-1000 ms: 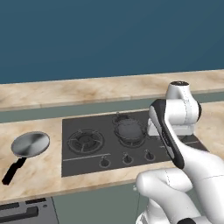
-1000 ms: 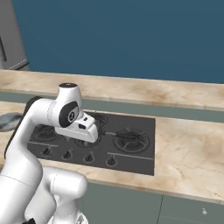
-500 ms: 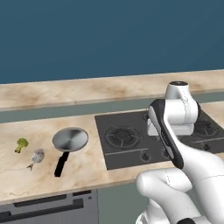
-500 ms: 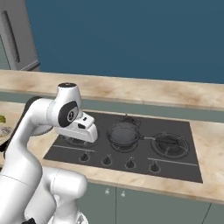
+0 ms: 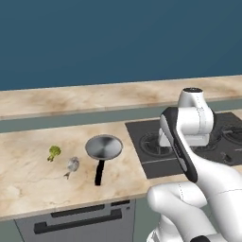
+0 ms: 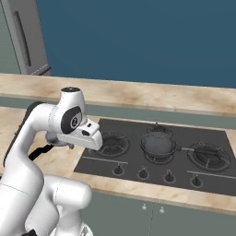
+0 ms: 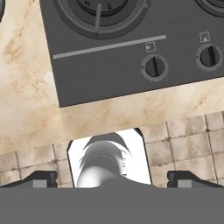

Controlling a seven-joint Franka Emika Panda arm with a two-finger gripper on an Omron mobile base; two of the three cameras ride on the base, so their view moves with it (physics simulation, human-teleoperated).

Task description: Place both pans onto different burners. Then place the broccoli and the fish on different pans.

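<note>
Pan [image 5: 104,147], fish [image 5: 72,164] left-cam; stove pan [image 6: 159,144] right-cam

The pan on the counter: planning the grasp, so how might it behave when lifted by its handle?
The pan looks like rigid metal, so probably no flexing. Its long black handle sits off-centre, so the bowl may sag downward. The shiny surface could be slippery.

Silver-grey pan [image 5: 104,146] with black handle, green broccoli [image 5: 54,152], grey fish [image 5: 72,165], on beige marbled counter [image 5: 28,175]; dark grey cooktop [image 6: 138,161].
</note>
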